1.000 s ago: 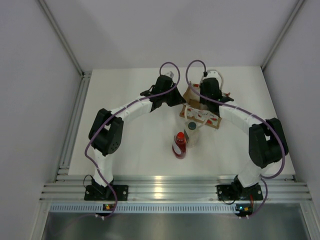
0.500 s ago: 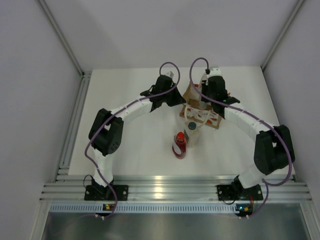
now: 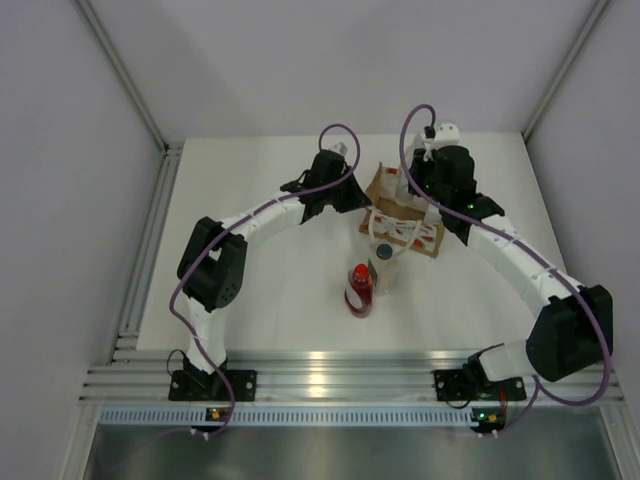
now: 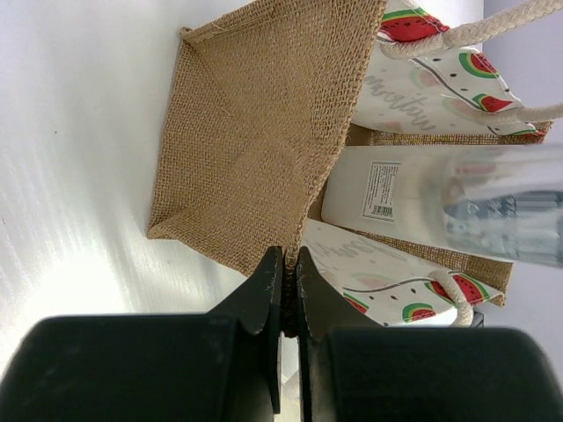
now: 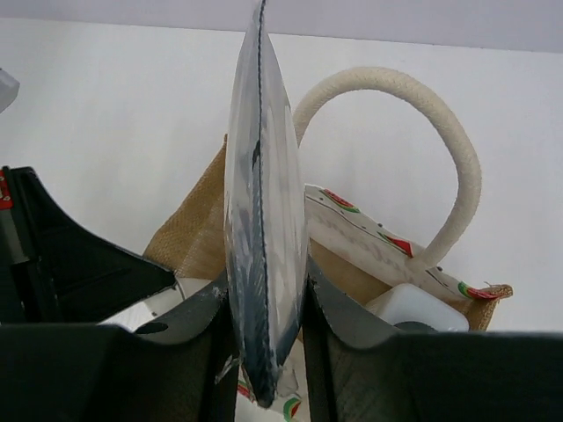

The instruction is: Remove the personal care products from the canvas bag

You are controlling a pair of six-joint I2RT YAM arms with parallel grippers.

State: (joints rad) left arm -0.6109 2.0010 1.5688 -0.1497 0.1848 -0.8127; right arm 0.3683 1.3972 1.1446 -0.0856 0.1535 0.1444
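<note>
Right tool with slim grey pouch farther back; elbow wide

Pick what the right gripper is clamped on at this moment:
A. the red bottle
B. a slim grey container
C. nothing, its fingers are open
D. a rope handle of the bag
B: in the right wrist view the slim grey container is pinched edge-on in the right gripper, with the canvas bag beyond it. The rope handle is ungripped, and the red bottle stands on the table.
</note>
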